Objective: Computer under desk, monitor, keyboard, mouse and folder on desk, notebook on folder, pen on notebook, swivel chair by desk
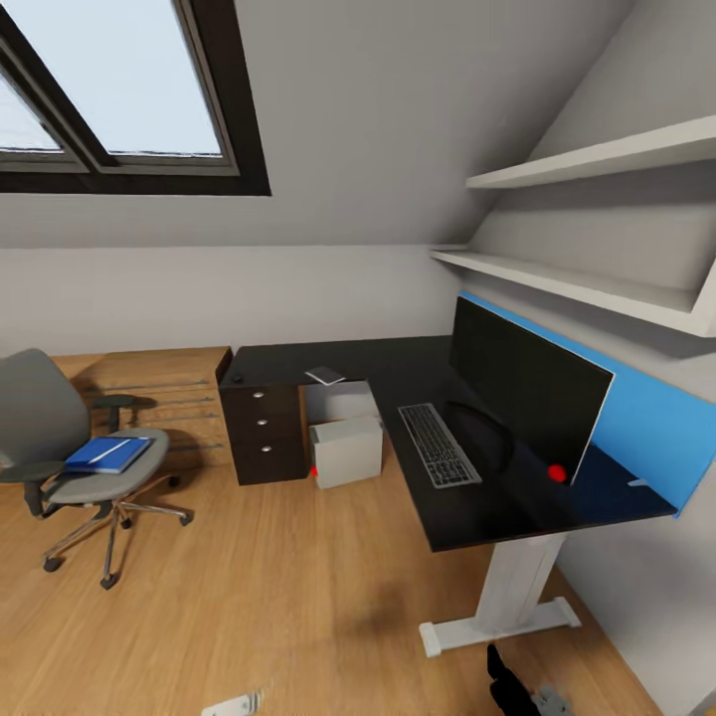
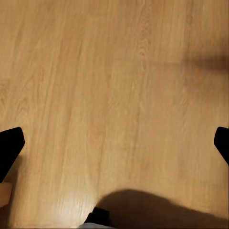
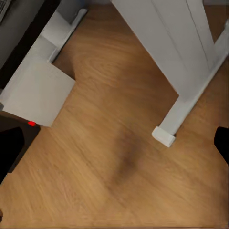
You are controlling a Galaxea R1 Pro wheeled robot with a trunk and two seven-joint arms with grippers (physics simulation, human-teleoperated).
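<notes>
The surface (image 1: 328, 360) is an L-shaped slab of glossy black on a white pedestal leg (image 1: 512, 587), with a dark three-drawer unit (image 1: 264, 433) bearing silver knobs. On it stand the wide, thin black monitor (image 1: 522, 383) and, just before it, the slim dark-keyed keyboard (image 1: 438, 444). A thin grey notebook (image 1: 325, 375) lies at the far corner. The boxy pale grey computer (image 1: 346, 450) sits under it on the light wood floor (image 1: 268, 587).

The padded grey swivel chair (image 1: 60, 452) stands well apart, carrying the flat blue folder (image 1: 107, 454) with a white pen (image 1: 105, 452) on it.

Left hand (image 2: 114, 148) hangs spread over bare floor, holding nothing. Right hand (image 3: 114, 150) is spread too, above floor between the computer's corner and the pedestal foot.
</notes>
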